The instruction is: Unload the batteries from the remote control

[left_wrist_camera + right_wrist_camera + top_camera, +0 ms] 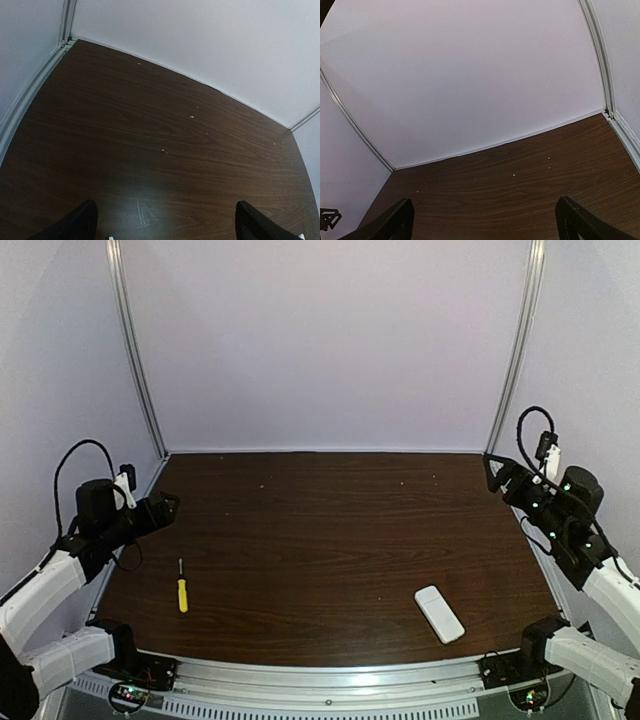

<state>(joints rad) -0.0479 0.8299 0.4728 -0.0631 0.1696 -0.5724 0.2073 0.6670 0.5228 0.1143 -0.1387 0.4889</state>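
Remote control (440,613) lies flat — long axis running far-left to near-right.

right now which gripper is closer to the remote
Right. The right gripper is at the right edge of the table, farther back than the remote, which lies near right. The left gripper is across at the left edge, nearer the screwdriver.

Screwdriver (182,590) on dark surface (330,530), near-left part.
Yellow handle toward the near edge, thin dark shaft pointing away; lies flat and alone. Surface is dark wood grain with a few pale specks (191,117) scattered toward the far side. Plain pale walls (330,340) on three sides. Metal posts (135,350) rise at both far corners. Ribbed metal rail (330,675) runs along the near edge.
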